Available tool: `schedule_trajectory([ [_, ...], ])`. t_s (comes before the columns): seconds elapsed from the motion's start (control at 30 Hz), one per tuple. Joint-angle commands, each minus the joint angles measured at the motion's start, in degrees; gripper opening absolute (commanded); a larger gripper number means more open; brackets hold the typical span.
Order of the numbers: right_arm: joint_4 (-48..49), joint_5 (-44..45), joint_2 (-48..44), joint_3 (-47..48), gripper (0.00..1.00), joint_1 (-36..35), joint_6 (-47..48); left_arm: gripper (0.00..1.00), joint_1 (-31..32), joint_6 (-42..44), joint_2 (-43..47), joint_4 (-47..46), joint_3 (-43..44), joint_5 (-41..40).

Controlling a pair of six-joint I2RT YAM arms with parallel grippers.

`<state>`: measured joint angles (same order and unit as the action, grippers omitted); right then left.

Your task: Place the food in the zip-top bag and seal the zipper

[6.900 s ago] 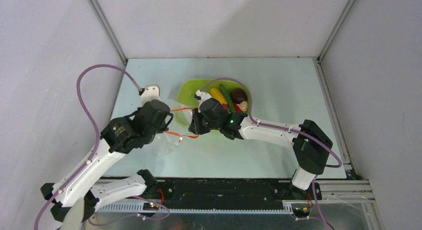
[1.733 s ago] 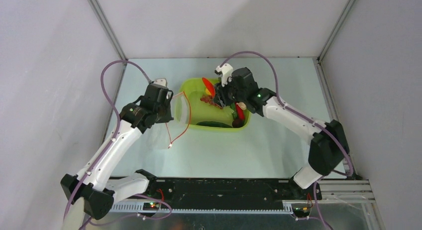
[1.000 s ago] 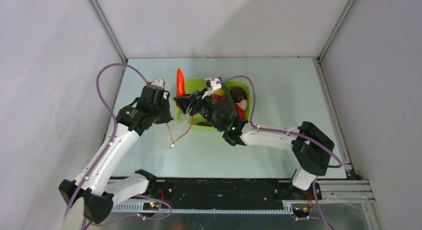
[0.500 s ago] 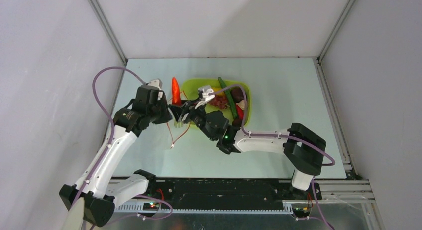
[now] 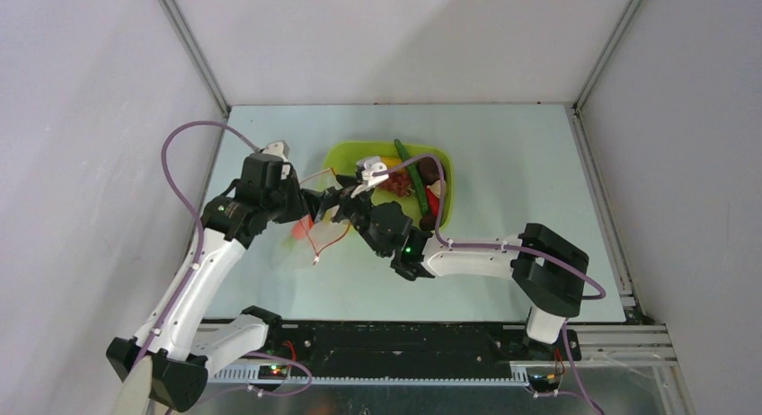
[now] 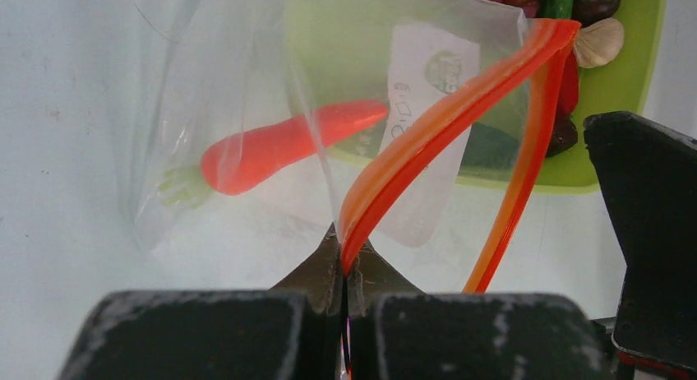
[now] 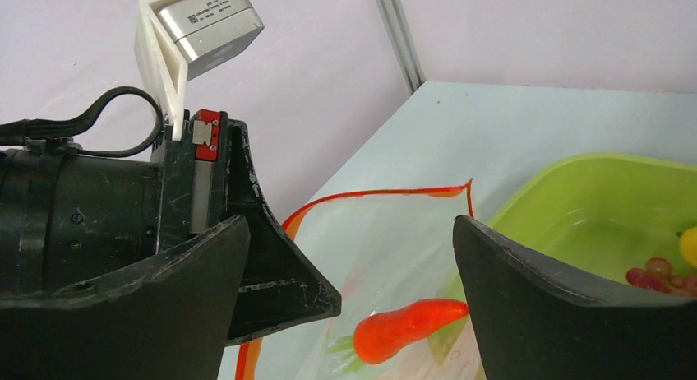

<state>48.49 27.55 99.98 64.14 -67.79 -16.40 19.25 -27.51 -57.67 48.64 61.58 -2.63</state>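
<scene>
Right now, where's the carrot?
The carrot is inside the bag, seen through the plastic in the left wrist view. It lies left of the zipper that the left fingers pinch, with the tray further right.

The left arm (image 5: 193, 271) and the right arm (image 5: 476, 249) both have white link shells between bulky black joint housings, and a small green light glows on a black housing of the right arm, well away from the black base rail (image 5: 404, 343). A lilac cable (image 5: 164, 159) loops off each arm. The left gripper (image 6: 345, 261) has black fingers that taper thin, while those of the right gripper (image 7: 349, 232) are broad, matte black and scuffed.
</scene>
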Motion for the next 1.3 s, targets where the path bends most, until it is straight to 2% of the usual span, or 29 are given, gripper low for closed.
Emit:
schedule_trajectory([
  [0.0,-1.08,1.11,-2.77,0.39,0.99,-0.5,5.44,0.0,-0.31,-0.44,1.4,-1.35,0.01,0.17],
  [0.17,-9.66,3.8,-7.24,0.4,1.0,0.37,7.08,0.0,-0.5,0.08,2.21,-0.97,0.39,-2.28],
  [0.23,-14.79,0.93,-9.17,0.52,0.99,2.13,6.8,0.0,-0.44,0.36,2.29,-0.6,0.72,-3.28],
  [0.4,-30.66,-14.45,-14.37,0.48,0.99,11.51,2.63,0.0,-0.47,0.94,2.25,0.38,1.1,-5.26],
  [0.43,-32.15,-21.97,-15.04,0.53,0.99,13.19,2.55,0.0,-0.47,0.95,2.27,0.43,1.15,-5.49],
  [0.53,-42.35,-31.32,-14.57,2.46,1.0,20.14,5.01,0.0,-0.45,1.29,2.22,0.69,1.42,-6.19],
  [0.63,-52.8,-28.5,-11.11,7.16,0.99,22.45,11.55,0.0,-0.59,1.37,2.04,0.9,1.43,-6.76],
  [0.77,-63.98,-20.23,-4.72,13.53,0.97,25.23,13.47,0.0,-0.61,1.36,1.7,1.09,1.52,-6.92],
  [1.07,-63.67,-11.46,7.63,22.81,0.87,29.21,12.49,0.0,-0.54,0.99,1.0,0.4,0.83,-5.4],
  [1.27,-61.3,-11.49,14.36,27.49,0.79,31.3,13.41,0.0,-0.5,1.31,1.32,-0.35,0.41,-5.02],
])
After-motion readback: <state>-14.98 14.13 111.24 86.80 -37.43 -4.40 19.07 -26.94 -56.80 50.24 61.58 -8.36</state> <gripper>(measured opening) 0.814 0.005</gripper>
